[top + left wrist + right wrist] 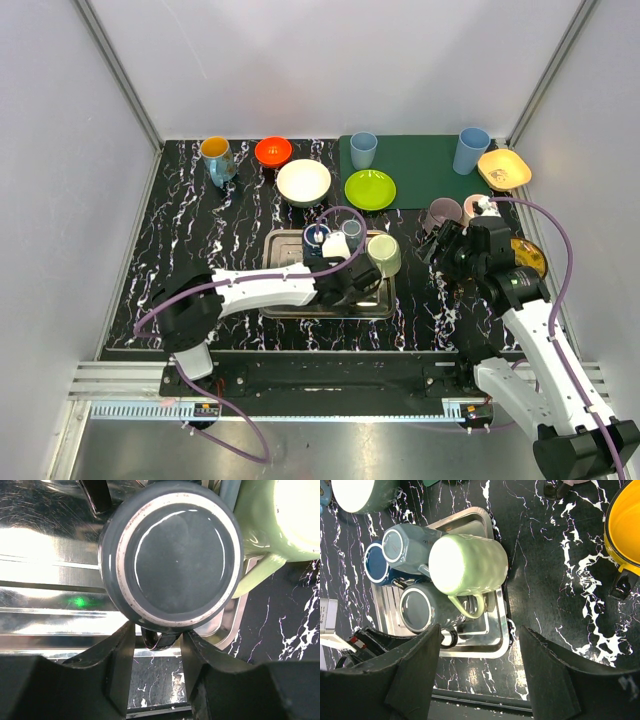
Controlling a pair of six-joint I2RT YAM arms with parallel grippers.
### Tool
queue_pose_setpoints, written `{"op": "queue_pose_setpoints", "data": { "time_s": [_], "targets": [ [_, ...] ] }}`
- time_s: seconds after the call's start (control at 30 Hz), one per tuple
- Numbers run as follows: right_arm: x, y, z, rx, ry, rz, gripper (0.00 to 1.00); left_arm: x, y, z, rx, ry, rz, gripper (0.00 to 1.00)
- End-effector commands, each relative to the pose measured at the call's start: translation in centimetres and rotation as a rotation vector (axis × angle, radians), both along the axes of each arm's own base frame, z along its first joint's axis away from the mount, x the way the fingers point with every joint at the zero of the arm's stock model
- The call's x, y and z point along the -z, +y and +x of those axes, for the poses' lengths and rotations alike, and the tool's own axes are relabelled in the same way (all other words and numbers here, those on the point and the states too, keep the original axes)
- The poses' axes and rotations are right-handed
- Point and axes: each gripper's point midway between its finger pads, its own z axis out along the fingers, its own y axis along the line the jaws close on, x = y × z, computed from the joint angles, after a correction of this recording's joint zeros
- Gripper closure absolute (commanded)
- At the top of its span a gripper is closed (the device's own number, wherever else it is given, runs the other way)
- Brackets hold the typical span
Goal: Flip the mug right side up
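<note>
A dark grey mug [177, 562] stands upside down at the near right of the steel tray [50, 580], base up, handle toward me. My left gripper [157, 630] is open, with one finger on each side of that handle and a small gap on both sides. In the top view the left gripper [350, 283] covers most of this mug. The mug also shows in the right wrist view [420, 607]. My right gripper [480, 630] is wide open and empty, above the marble right of the tray [490, 645]; the top view shows this gripper [440, 245] there too.
A light green mug [384, 254], a grey-blue mug [407, 547] and a dark blue mug [377, 565] also sit inverted in the tray [285, 270]. A purple mug [443, 212], a yellow object [525, 255], a green plate [370, 189], a white bowl [303, 182] and cups stand behind.
</note>
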Motion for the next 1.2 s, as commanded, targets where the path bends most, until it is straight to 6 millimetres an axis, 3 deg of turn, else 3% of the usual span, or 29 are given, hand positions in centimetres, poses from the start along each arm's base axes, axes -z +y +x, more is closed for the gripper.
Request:
{"op": "queue_pose_setpoints", "data": {
  "time_s": [0.0,0.1,0.13,0.23,0.33,0.53,0.73,0.83,0.87,0.9,0.93,0.97,1.0,1.03,1.07,1.1,1.17],
  "targets": [
    [-0.9,0.4,0.6,-0.016,-0.046,0.011,0.31,0.3,0.1,0.0,0.025,0.015,0.007,0.59],
    [-0.8,0.5,0.6,-0.016,-0.042,0.014,0.31,0.2,0.1,-0.1,0.030,0.013,0.002,0.71],
    [-0.8,0.5,0.6,-0.016,-0.044,0.015,0.31,0.1,0.1,-0.1,0.032,0.011,0.000,0.82],
    [-0.9,0.5,0.5,-0.016,-0.043,0.021,0.31,-0.5,0.2,-0.2,0.039,0.003,-0.009,1.00],
    [-1.0,0.7,0.5,-0.023,-0.044,0.029,0.31,-1.3,0.2,-0.5,0.057,0.002,-0.031,1.00],
    [-2.2,2.1,-0.3,-0.104,-0.068,0.081,0.31,-5.0,0.4,-2.7,0.175,-0.049,-0.090,1.00],
    [-4.7,4.1,-1.5,-0.204,-0.109,0.180,0.31,-11.1,-0.2,-6.1,0.334,-0.151,-0.219,1.00],
    [-7.2,5.7,-2.3,-0.287,-0.156,0.265,0.31,-15.3,0.0,-7.0,0.369,-0.260,-0.311,1.00],
    [-8.4,6.3,-2.3,-0.310,-0.190,0.309,0.31,-17.6,0.5,-7.2,0.364,-0.300,-0.386,1.00],
    [-9.1,7.3,-3.2,-0.373,-0.194,0.360,0.30,-17.0,1.1,-7.2,0.363,-0.318,-0.401,1.00],
    [-9.7,7.9,-3.6,-0.395,-0.195,0.413,0.30,-19.4,0.8,-6.5,0.333,-0.395,-0.504,1.00],
    [-10.9,8.5,-3.5,-0.431,-0.242,0.453,0.30,-21.7,2.0,-6.0,0.306,-0.456,-0.589,1.00],
    [-10.8,9.2,-4.4,-0.486,-0.232,0.498,0.30,-20.7,2.8,-5.4,0.288,-0.472,-0.602,1.00],
    [-11.2,9.6,-4.8,-0.499,-0.223,0.548,0.30,-22.9,2.8,-5.1,0.276,-0.517,-0.712,1.00],
    [-12.3,10.0,-4.8,-0.535,-0.274,0.580,0.30,-24.7,4.3,-3.9,0.233,-0.571,-0.776,1.00],
    [-11.9,10.4,-5.6,-0.573,-0.262,0.616,0.31,-24.1,4.9,-3.5,0.221,-0.583,-0.798,1.00],
    [-13.5,10.8,-6.1,-0.617,-0.314,0.685,0.31,-27.5,6.6,-2.6,0.189,-0.682,-0.925,1.00]
  ]
}}
